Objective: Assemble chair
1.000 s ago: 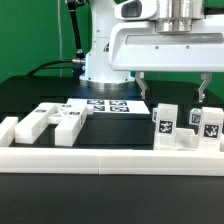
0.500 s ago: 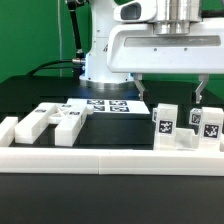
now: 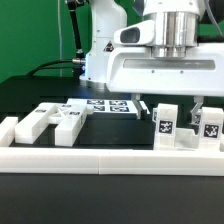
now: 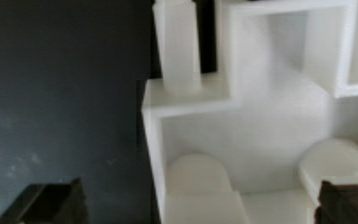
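Several white blocky chair pieces with black-and-white tags stand against the low rail. Two upright ones (image 3: 165, 122) (image 3: 211, 127) are at the exterior view's right. Flat ones (image 3: 38, 122) (image 3: 70, 124) lie at its left. My gripper (image 3: 170, 108) hangs open just above the right-hand pieces, with one finger (image 3: 143, 107) on either side of the nearer tagged block. In the wrist view a white chair piece (image 4: 229, 120) fills the space between my dark fingertips (image 4: 51, 202), and my gripper (image 4: 201, 205) is wide apart and holding nothing.
The marker board (image 3: 108, 105) lies flat on the black table behind the pieces, in front of the arm's base. A low white border rail (image 3: 110, 158) runs along the table's front edge. The arm's white body looms over the right half.
The gripper has come down toward the right-hand chair pieces, its fingers now level with their tops. The jaws stayed open and no piece has moved.
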Robot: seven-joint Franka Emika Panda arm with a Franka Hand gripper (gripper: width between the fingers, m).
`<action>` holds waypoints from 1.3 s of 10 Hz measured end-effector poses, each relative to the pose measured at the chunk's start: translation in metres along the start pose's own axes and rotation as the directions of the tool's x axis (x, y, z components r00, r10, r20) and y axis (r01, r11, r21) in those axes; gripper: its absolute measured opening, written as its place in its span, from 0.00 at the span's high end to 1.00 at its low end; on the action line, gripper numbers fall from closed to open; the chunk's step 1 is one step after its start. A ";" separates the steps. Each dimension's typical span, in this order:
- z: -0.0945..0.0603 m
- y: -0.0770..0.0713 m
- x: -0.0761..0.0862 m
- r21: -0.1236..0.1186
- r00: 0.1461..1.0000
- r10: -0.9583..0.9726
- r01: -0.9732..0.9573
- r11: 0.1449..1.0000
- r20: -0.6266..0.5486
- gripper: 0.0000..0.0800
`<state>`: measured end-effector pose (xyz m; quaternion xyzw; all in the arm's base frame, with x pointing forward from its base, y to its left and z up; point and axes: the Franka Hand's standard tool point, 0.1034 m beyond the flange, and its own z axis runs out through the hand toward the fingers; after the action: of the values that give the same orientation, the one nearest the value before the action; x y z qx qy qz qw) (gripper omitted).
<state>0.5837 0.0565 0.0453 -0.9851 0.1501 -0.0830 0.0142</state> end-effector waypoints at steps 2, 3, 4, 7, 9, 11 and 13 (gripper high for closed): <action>0.009 0.002 -0.005 -0.008 1.000 -0.002 0.002 1.000 0.012 0.19; 0.013 0.003 -0.008 -0.012 1.000 -0.003 0.003 1.000 0.017 0.19; 0.018 0.005 -0.010 -0.017 1.000 -0.004 0.004 1.000 0.022 0.19; 0.027 0.004 -0.016 -0.023 0.999 -0.010 0.010 1.000 0.033 0.19; 0.032 0.004 -0.018 -0.026 0.999 -0.013 0.014 1.000 0.039 0.19; 0.036 0.006 -0.020 -0.030 0.999 -0.018 0.020 0.999 0.045 0.35; 0.036 0.006 -0.020 -0.030 0.999 -0.022 0.024 0.999 0.044 0.52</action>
<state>0.5692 0.0566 0.0060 -0.9884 0.1396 -0.0592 0.0017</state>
